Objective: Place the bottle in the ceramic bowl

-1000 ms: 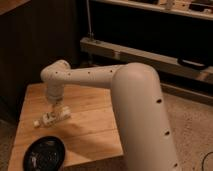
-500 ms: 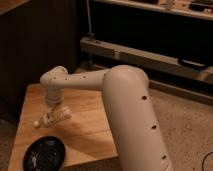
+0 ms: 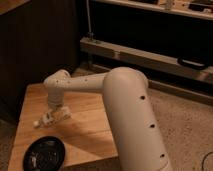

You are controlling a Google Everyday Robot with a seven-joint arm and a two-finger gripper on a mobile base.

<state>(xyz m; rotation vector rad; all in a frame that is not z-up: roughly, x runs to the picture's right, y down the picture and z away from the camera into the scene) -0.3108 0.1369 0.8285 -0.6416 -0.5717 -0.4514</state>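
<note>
- Versus half a second ago: arm has swung a bit left and the wrist has dropped slightly toward the bench. Bottle and bowl haven't shifted.
- Claw hangs straight down off the wrist over the left part of the bench, right at the bottle.
- Claw state: cannot tell. It sits at the bottle's middle, but whether it's clenched on it or only straddling it isn't visible.
- Bottle lies on its side, long axis running near-left to far-right, with one pale end poking out left of the claw. It's on the bench.
- Top-down approach across the middle makes sense. The bottle is flat, so gripping its short width near the centre should keep it level when lifted.
- Bowl sits at the near-left corner, nearer than the bottle and apart from it. Nothing in it that I can see.
- My read: the step in hand is the grasp. Lift and carry are not yet done.
- Next move needs a lift that clears the bowl rim, a short carry toward the near edge, then a low release so the bottle doesn't bounce out of a shallow bowl.
- Risk: the bowl is close to the bench edge, and a bump on its rim could shove it off.
</note>
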